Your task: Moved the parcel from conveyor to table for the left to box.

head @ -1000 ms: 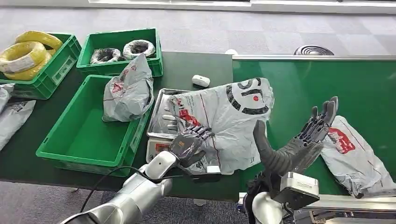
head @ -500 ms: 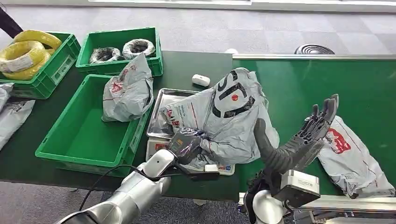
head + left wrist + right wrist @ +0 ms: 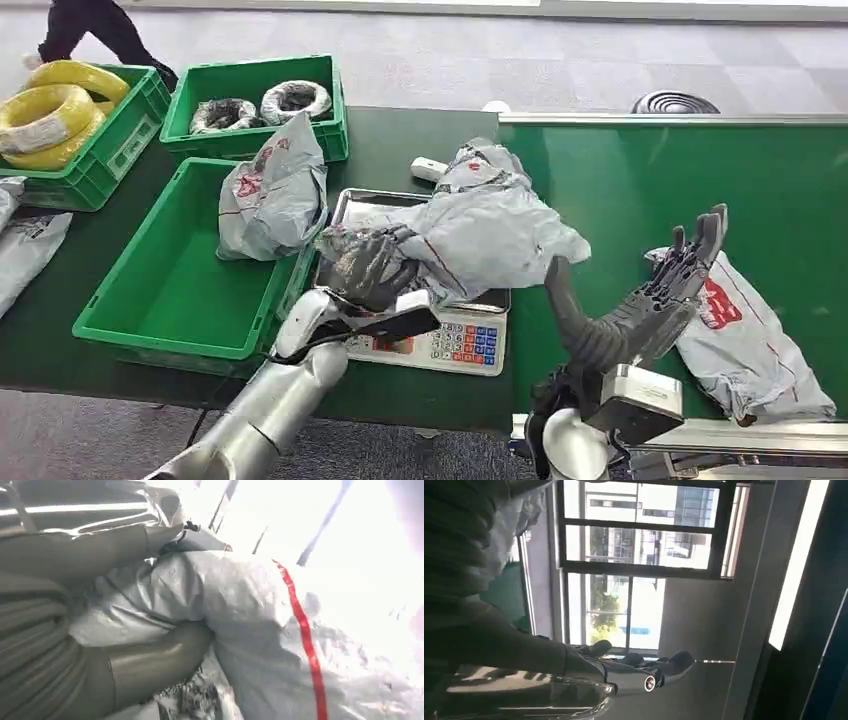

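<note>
My left hand point(image 3: 367, 268) grips a crumpled grey parcel point(image 3: 482, 228) with red print, held over the steel pan of a scale point(image 3: 440, 338) on the dark table. In the left wrist view the thumb point(image 3: 150, 662) presses into the grey parcel point(image 3: 240, 630). A large green box point(image 3: 180, 270) lies left of the scale, with another grey parcel point(image 3: 275, 195) leaning on its far right rim. My right hand point(image 3: 650, 300) is raised over the green conveyor point(image 3: 640, 180), fingers spread and holding nothing. A second parcel point(image 3: 745, 335) lies on the belt right of it.
Two smaller green crates stand at the back left, one with yellow cable coils point(image 3: 55, 110), one with wrapped coils point(image 3: 255, 105). A small white device point(image 3: 428, 168) lies behind the scale. More grey bags point(image 3: 25, 240) rest at the far left. A person's legs point(image 3: 95, 30) pass behind.
My left hand has lifted the parcel higher over the scale, bunching it up. The right hand has stayed raised. A person has walked into view at the back left.
</note>
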